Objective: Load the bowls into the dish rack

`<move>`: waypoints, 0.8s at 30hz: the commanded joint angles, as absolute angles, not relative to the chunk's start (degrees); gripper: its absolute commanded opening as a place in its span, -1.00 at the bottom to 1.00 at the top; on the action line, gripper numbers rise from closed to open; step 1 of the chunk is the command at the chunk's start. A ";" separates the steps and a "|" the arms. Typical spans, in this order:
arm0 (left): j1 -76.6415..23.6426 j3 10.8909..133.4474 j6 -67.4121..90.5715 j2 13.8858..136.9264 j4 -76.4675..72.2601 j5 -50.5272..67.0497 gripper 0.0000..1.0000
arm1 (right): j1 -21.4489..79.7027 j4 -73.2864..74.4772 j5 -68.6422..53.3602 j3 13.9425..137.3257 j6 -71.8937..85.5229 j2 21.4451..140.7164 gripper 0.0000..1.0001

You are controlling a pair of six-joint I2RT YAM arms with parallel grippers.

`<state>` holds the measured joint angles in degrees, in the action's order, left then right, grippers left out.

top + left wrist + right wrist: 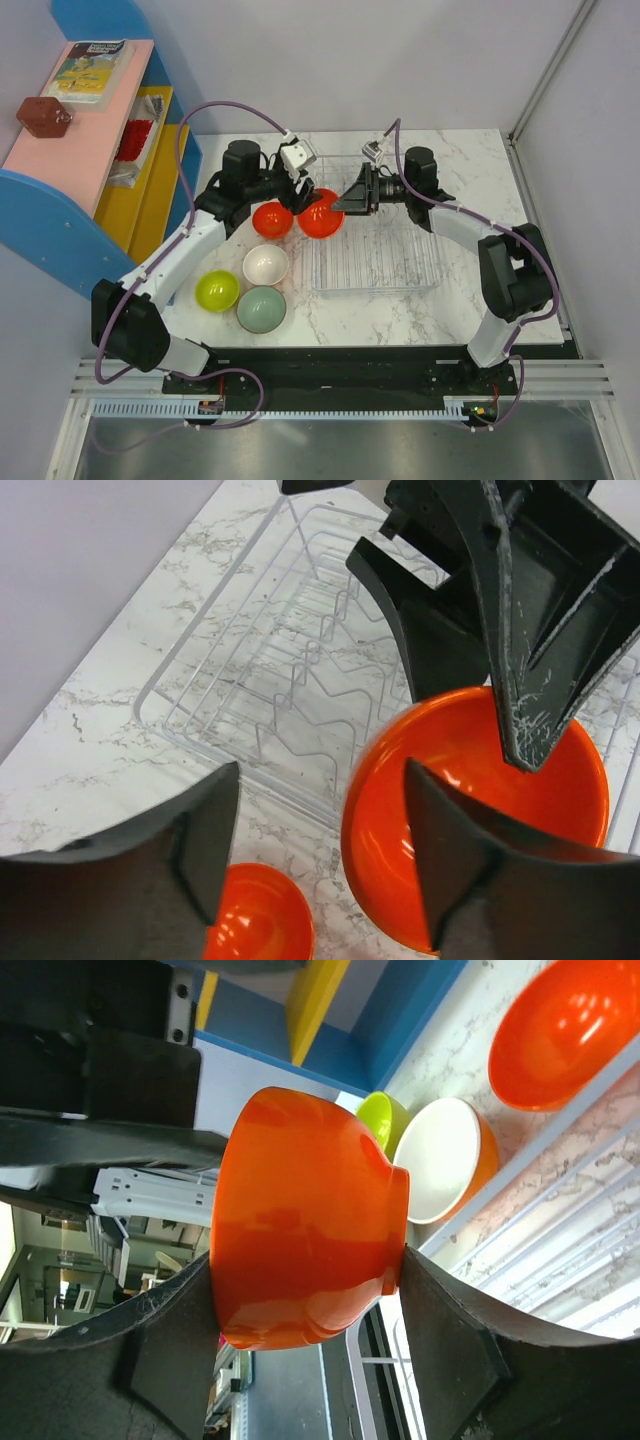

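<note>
A red-orange bowl [320, 213] hangs tilted over the left end of the clear dish rack [420, 285]. My right gripper [305, 1260] is shut on the bowl [300, 1230], one finger on its base and one on its rim. My left gripper [320, 770] is open; the bowl's [450, 760] near edge lies between its spread fingers without being pinched. On the table left of the rack sit another red-orange bowl [272, 219], a white-inside one [266, 265], a lime-yellow one [217, 290] and a grey-green one [261, 309].
A blue, pink and yellow shelf unit [90, 130] stands at the far left, beside the table. The rack's wire ribs [290, 680] stand bare. Both arms meet above the rack's left wall, close together.
</note>
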<state>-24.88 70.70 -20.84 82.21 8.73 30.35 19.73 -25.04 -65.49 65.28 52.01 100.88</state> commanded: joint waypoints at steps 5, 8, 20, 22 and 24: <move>-22.16 70.66 -21.80 81.39 7.82 28.73 0.99 | 19.51 -12.15 -60.66 67.94 39.21 95.98 -1.00; -16.63 70.58 -18.73 80.86 9.83 33.64 0.99 | 18.29 -7.59 -56.02 68.81 35.96 94.23 -1.00; -0.36 64.88 -20.90 73.31 27.42 48.16 0.99 | 16.17 16.95 -9.17 77.86 12.66 85.34 -1.00; -0.09 62.68 -22.41 72.16 27.86 50.26 0.99 | 16.17 18.45 -1.81 79.18 9.94 85.43 -1.00; -0.09 59.86 -24.86 70.93 28.30 52.28 0.99 | 16.17 20.82 2.43 81.29 7.31 86.04 -1.00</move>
<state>-0.43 63.88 -19.49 73.60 24.08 45.36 16.03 15.84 -14.79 76.27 15.40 87.15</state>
